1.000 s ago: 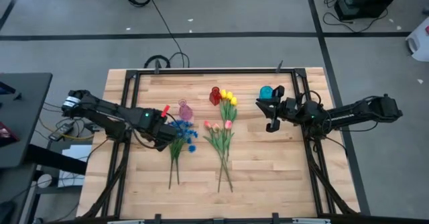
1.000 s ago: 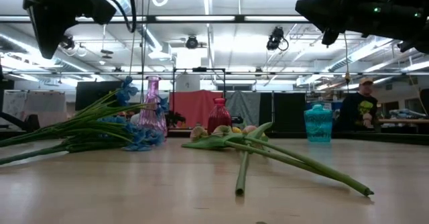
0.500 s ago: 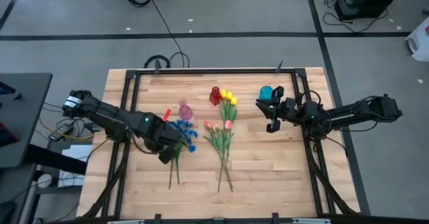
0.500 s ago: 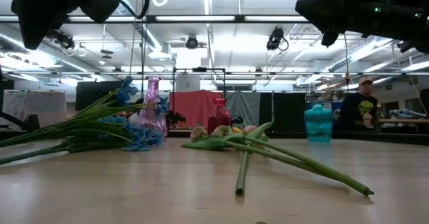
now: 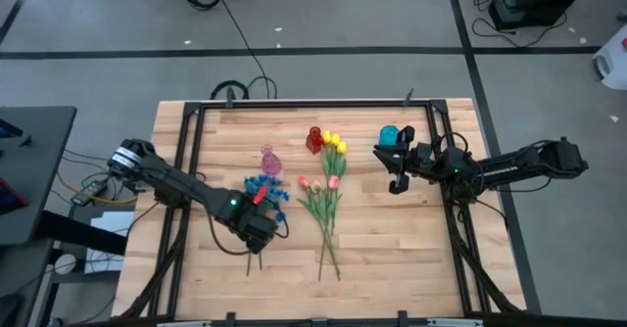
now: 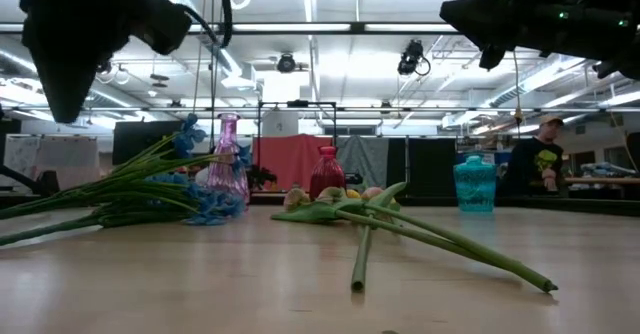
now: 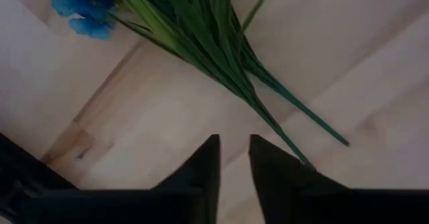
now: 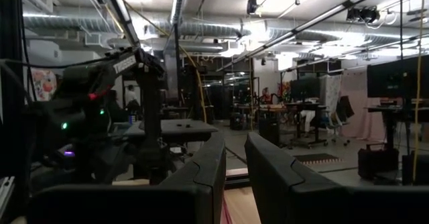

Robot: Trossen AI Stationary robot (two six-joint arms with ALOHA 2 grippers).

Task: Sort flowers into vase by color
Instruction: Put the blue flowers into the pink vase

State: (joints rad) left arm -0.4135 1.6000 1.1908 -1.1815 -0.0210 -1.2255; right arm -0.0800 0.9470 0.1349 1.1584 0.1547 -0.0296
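A bunch of blue-blossomed flowers lies flat on the table, its green stems running toward the near edge. Pink tulips and yellow tulips lie side by side at the table's middle. Behind them stand a clear pink vase, a red vase and a teal vase. My left gripper hovers above the blue bunch's stems, fingers nearly together, touching nothing. My right gripper waits in the air near the teal vase, slightly open.
In the low view the tulip stems stretch toward the near right. Bare wood lies near the front edge and at the left. A person stands in the room beyond the table.
My left gripper has moved toward the near edge and a little to the right, from beside the blue blossoms to above the bunch's stems. The flowers have stayed where they were.
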